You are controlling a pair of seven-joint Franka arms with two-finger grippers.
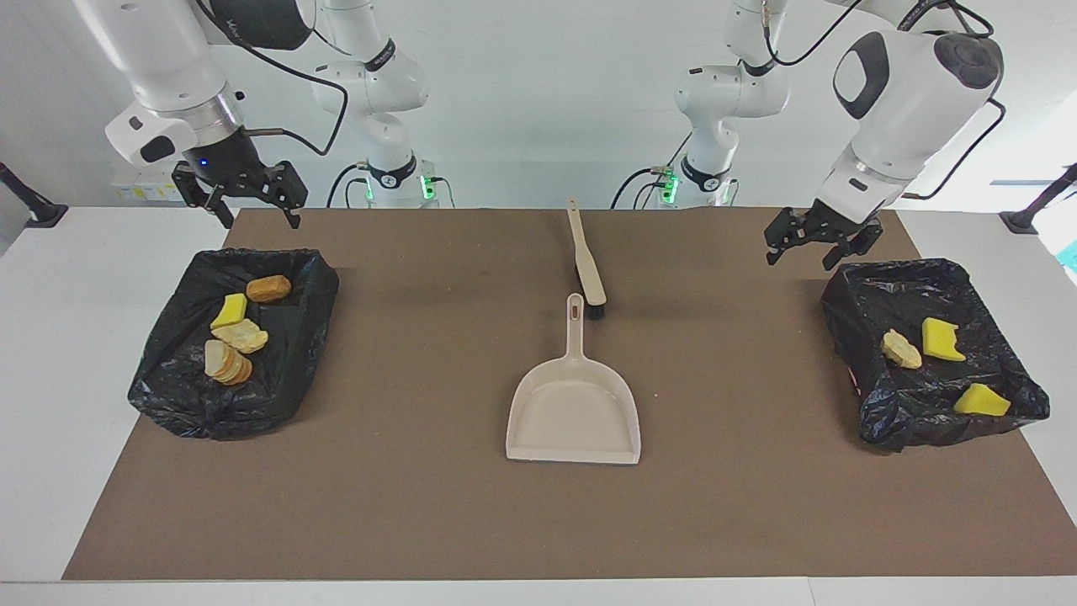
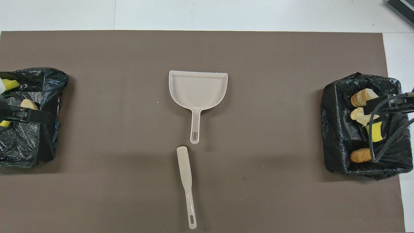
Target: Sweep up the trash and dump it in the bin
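Both grippers up and empty, trash split between two bins at the mat ends.

Right gripper [image 1: 248, 202] raised over the right-end bin [image 1: 168, 387], fingers apart, holding nothing. Left gripper [image 1: 820, 244] raised over the left-end bin [image 1: 850, 311], fingers apart, empty too. Brush [image 1: 586, 268] flat mid-mat near the robots' edge, bristles toward the dustpan [image 1: 574, 412], which sits just farther out, handle nearly touching the brush head, pan empty. Trash [image 1: 240, 324]: four pieces in the right-end bin, three more in the left-end one. Tiny crumb on the mat beside the dustpan.
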